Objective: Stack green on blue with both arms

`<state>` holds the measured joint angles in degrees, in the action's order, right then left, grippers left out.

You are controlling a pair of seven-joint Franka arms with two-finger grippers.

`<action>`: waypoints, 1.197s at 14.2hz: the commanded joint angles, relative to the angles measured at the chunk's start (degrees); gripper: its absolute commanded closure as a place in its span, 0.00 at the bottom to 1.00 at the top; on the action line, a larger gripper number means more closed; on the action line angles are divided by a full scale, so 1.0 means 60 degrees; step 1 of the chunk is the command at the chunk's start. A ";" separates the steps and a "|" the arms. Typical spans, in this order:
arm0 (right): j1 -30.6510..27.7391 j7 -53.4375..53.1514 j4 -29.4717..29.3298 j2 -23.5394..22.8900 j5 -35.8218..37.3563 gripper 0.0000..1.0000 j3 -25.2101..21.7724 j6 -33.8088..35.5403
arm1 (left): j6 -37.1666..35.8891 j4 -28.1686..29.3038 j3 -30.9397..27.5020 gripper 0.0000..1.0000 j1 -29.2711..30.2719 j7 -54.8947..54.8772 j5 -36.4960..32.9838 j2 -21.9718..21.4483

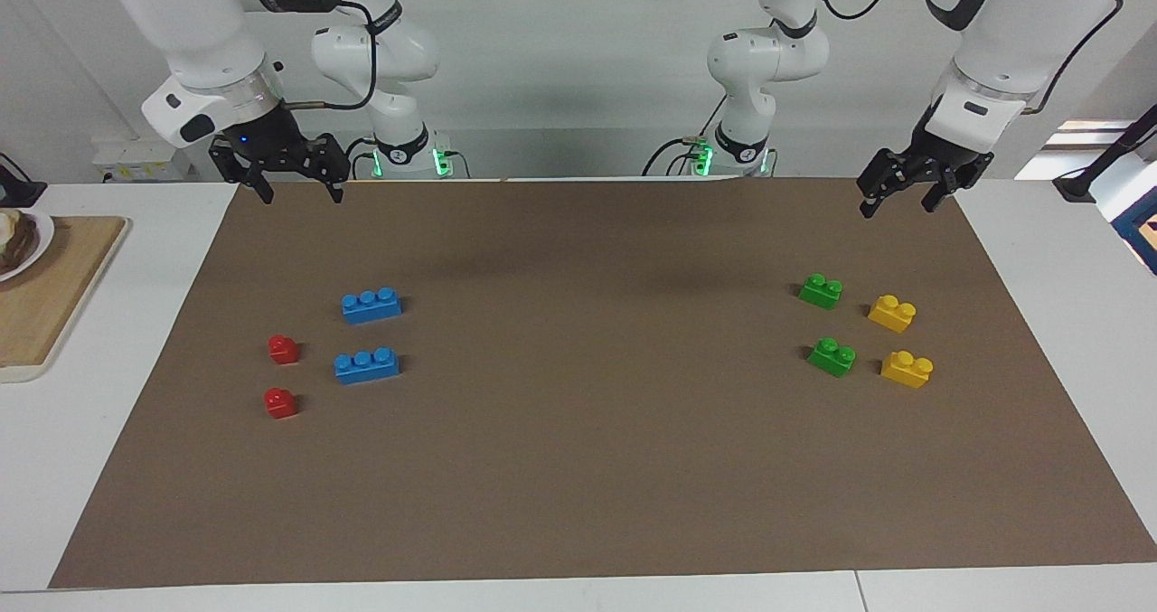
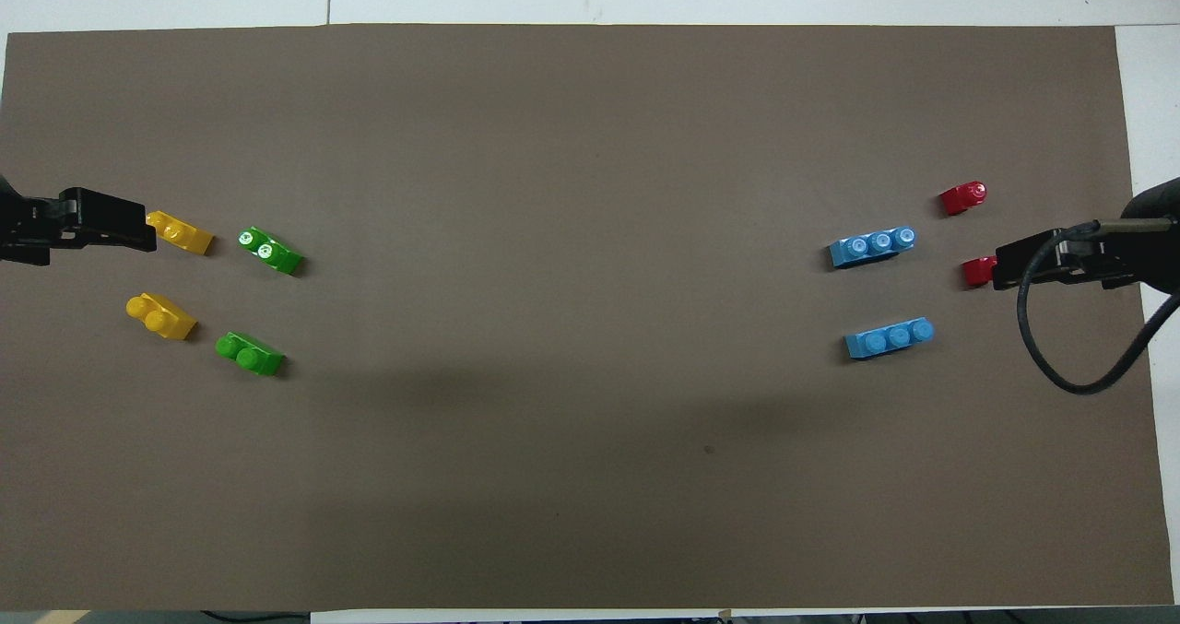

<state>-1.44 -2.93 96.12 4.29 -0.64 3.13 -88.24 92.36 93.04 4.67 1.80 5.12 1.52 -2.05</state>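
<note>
You have both grippers up in the air over the brown mat, one at each end of the table. The left gripper hangs over the middle of the mat's short side at the left arm's end, its fingers spread with nothing between them. The right gripper hangs over the middle of the short side at the right arm's end, also spread wide and empty.

The two green bricks lie flat on the mat toward the left arm's end, one nearer the robots than the other, studs up and well apart from each other. Just beside each, closer to that end of the table, sits a yellow brick — near, but not touching.

The two blue bricks lie toward the right arm's end, also one nearer the robots than the other, studs up. Two small red bricks sit beside them at the outer side — clear of the blue ones.

The wide middle of the mat separates green from blue. Off the mat, at the right arm's end, you'll see a wooden board with a plate on it.
</note>
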 commanded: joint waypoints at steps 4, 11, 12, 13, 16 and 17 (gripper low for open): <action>-0.0125 -0.0040 0.0269 0.0236 0.0047 0.00 0.0064 -0.0220 | -0.0013 0.0064 -0.0032 0.00 0.0008 0.0055 0.0142 -0.0128; -0.0184 -0.0307 0.0632 0.0120 -0.0495 0.01 -0.0068 -0.2310 | 0.1507 0.1847 -0.0046 0.00 0.0110 0.1969 0.0142 -0.0756; -0.0228 -0.1478 0.0620 -0.0127 -0.0495 0.01 -0.0054 -0.2561 | 0.1859 0.2185 -0.0032 0.00 0.0125 0.2714 0.0142 -0.0772; -0.0228 -0.2360 0.0562 -0.0478 -0.0567 0.01 -0.0068 -0.2665 | 0.2312 0.2464 -0.0032 0.00 0.0111 0.3519 0.0142 -0.0758; -0.0374 -0.5990 0.0401 -0.1313 -0.0713 0.02 -0.0054 -0.3032 | 0.3237 0.3008 -0.0017 0.00 0.0067 0.5952 0.0142 -0.0481; -0.0375 -0.6959 0.0256 -0.1635 -0.1019 0.02 -0.0053 -0.3033 | 0.3399 0.2994 -0.0017 0.00 0.0008 0.6408 0.0142 -0.0189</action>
<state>-2.50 -34.31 99.33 -2.07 -3.93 2.34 -105.76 109.64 108.73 4.46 1.93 37.34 1.53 -3.80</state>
